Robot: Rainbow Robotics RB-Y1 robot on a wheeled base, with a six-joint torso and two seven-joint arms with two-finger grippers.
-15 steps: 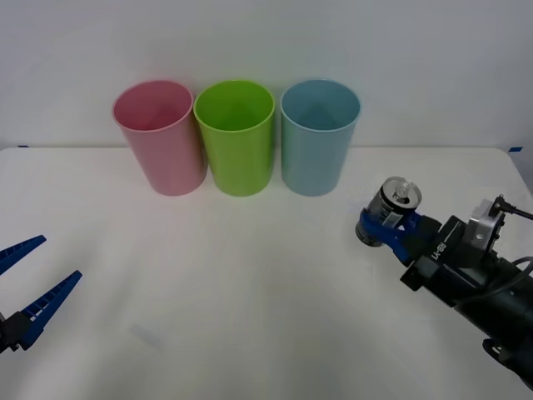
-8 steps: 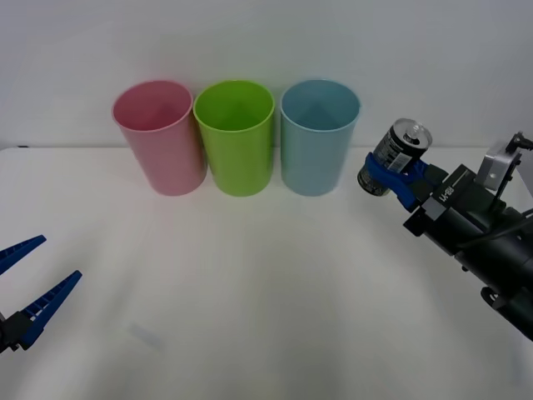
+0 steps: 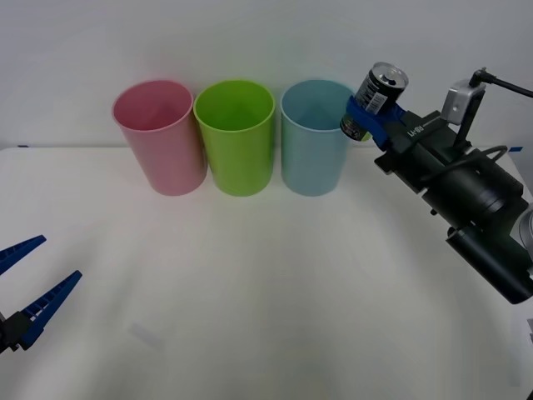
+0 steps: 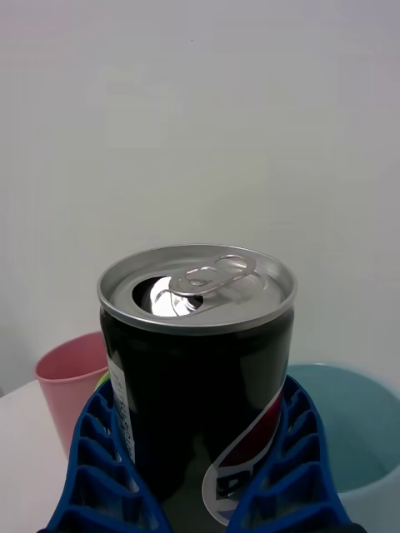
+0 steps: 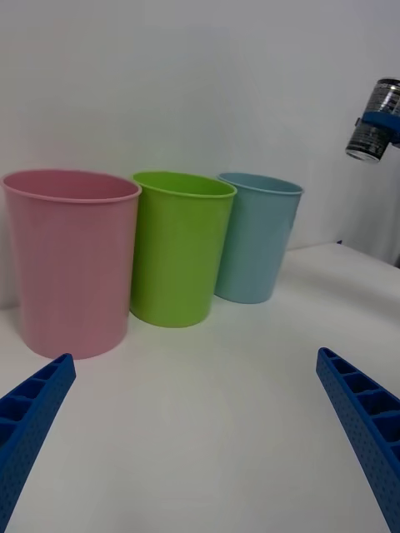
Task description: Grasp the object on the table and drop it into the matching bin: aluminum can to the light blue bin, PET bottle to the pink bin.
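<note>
A big white table (image 3: 250, 275) sits in front of a plain white wall. The small dark can (image 3: 374, 102) is up in the air, above the table and just by the right side of the light blue bin's (image 3: 315, 150) rim. It leans a little, with its shiny silver top and pull tab facing up. The right gripper (image 3: 365, 117) is squeezing the can between its blue ribbed fingers (image 4: 100, 466), one on each side. The black arm behind it reaches in from the right.

The light blue bin stands at the back of the table. Just beside it is a lime green bin (image 3: 236, 142), and then the pink bin (image 3: 162, 142). All three stand up straight in a row, close together.

Far away, at the near left corner of the table, the left gripper (image 3: 29, 287) hangs high above it with its two blue fingers spread wide apart, holding nothing.
</note>
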